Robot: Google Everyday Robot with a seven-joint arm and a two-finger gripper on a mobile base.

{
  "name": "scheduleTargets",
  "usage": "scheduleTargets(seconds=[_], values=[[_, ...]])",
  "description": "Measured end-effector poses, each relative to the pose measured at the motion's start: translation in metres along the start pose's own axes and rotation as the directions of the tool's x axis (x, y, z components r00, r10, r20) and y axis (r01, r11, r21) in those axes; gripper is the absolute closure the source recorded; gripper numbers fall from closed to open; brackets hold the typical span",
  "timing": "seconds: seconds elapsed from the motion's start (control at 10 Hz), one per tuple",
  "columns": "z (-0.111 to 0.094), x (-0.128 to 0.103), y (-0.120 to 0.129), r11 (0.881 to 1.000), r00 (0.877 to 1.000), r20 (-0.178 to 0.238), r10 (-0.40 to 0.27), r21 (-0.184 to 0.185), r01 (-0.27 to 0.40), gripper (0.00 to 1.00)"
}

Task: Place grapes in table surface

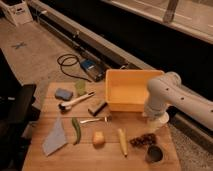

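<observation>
The grapes (143,140), a small dark purple-brown cluster, lie on the light-brown wooden table surface (110,157) near its right front corner. They sit between a yellow corn-like item (122,141) and a dark metal cup (154,154). My gripper (154,125) hangs at the end of the white arm, just above and slightly behind the grapes, in front of the yellow bin (127,90).
On the table are also an orange lump (98,138), a green pepper (76,130), a blue cloth (55,140), a silver utensil (95,120), a black block (97,107), a brush (75,101) and two sponges (63,93). Cables lie on the floor behind.
</observation>
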Motion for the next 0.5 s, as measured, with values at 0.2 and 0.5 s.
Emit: scheduleTargets(seconds=[0.2,0.5], values=[[0.017,0.008,0.006,0.999,0.999,-0.006,0.033,-0.014,-0.033,0.35],[0.052,0.013,0.009,0.997,0.997,0.029,0.066,-0.027,-0.066,0.35]])
